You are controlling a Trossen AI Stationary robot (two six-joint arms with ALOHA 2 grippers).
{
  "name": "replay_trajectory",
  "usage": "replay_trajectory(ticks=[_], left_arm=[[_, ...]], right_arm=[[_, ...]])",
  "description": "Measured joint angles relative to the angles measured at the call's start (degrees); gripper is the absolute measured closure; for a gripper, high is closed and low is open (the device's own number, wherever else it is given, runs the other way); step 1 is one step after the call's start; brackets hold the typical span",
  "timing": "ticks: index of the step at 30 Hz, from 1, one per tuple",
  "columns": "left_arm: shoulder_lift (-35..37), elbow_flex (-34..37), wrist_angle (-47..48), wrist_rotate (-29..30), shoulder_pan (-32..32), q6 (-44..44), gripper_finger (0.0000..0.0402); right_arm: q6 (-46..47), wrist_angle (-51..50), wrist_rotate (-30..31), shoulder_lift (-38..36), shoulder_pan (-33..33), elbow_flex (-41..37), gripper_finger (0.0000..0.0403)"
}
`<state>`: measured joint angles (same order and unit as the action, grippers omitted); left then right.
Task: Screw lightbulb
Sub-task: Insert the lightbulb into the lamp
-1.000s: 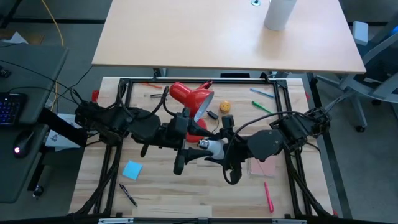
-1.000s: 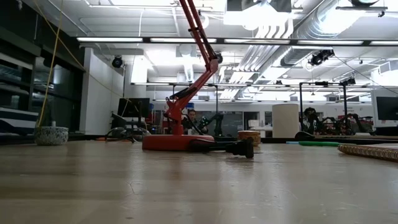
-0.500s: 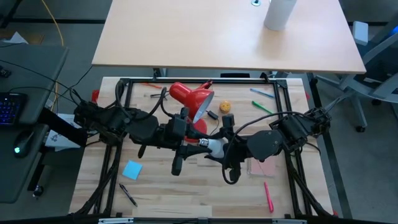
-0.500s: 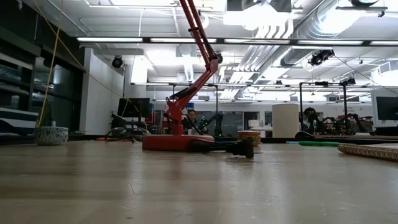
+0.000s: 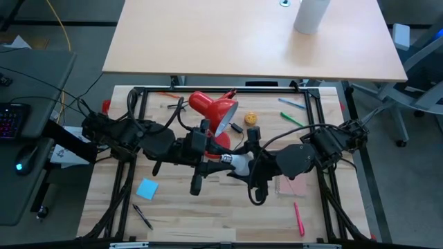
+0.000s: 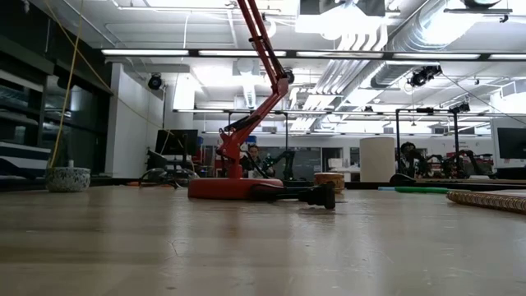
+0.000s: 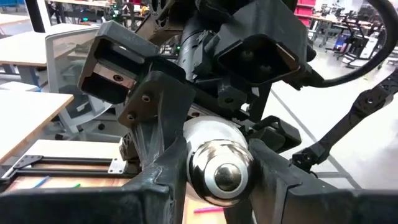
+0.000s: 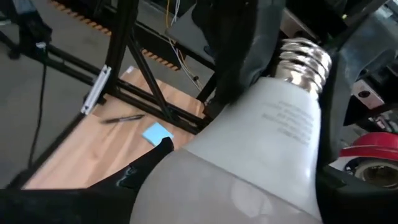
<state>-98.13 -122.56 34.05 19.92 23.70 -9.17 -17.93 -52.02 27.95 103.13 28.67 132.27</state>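
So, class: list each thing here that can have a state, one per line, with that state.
lightbulb: off the table, gripped at both ends, not in the lamp.
right gripper: shut on the bulb's glass.
left gripper: shut on its metal screw base.
red lamp: shade tilted, unlit.

One lightbulb (image 5: 239,163), held in the air between the two arms. Two grippers: the left gripper (image 5: 220,158) and the right gripper (image 5: 248,166), one at each end of the bulb.

One red lamp (image 5: 211,108) on the wooden surface (image 5: 208,214). One small yellow-orange round thing (image 5: 250,118) beside the lamp's shade. One blue sticky note (image 5: 147,188). One pink pad (image 5: 292,185) under the right arm.

Pens and markers lie scattered: one green and one blue at the far right, one red (image 5: 299,218), one dark (image 5: 142,216), possibly more; small shapes near the frame are hard to make out.

One white cylinder (image 5: 309,15) on the far desk.
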Motion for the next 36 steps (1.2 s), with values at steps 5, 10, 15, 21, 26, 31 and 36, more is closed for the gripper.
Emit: replay_trajectory(ticks=[5,10,15,21,26,31,36], left_arm=[[-0.1,0.1,-0.2,-0.1,0.0,0.1,0.0288],[-0.2,0.2,-0.4,-0.3,0.0,0.3,0.0288],[-0.1,0.2,-0.4,-0.2,-0.1,0.3,0.0288],[-0.1,0.2,-0.2,0.1,-0.1,0.3,0.0288],[0.0,0.2,1.1,0.9,-0.1,0.4,0.0288],[2.2,0.2,4.9,3.7,-0.1,0.3,0.0288],[6.1,0.2,5.6,7.6,0.8,0.4,0.0288]], right_arm=[[4.0,-1.0,-1.3,0.0,0.0,0.0,0.0162],[3.8,-1.3,-1.5,0.0,0.0,0.0,0.016],[4.4,-1.3,-1.4,0.0,0.0,0.0,0.0136],[3.3,-1.4,1.0,0.0,0.0,0.0,0.0045],[0.9,-0.6,7.4,-0.1,1.1,0.0,0.0013],[-1.9,-1.2,9.1,-1.0,2.4,0.0,0.0019],[-3.8,-1.4,13.4,-2.0,3.6,0.0,0.002]])
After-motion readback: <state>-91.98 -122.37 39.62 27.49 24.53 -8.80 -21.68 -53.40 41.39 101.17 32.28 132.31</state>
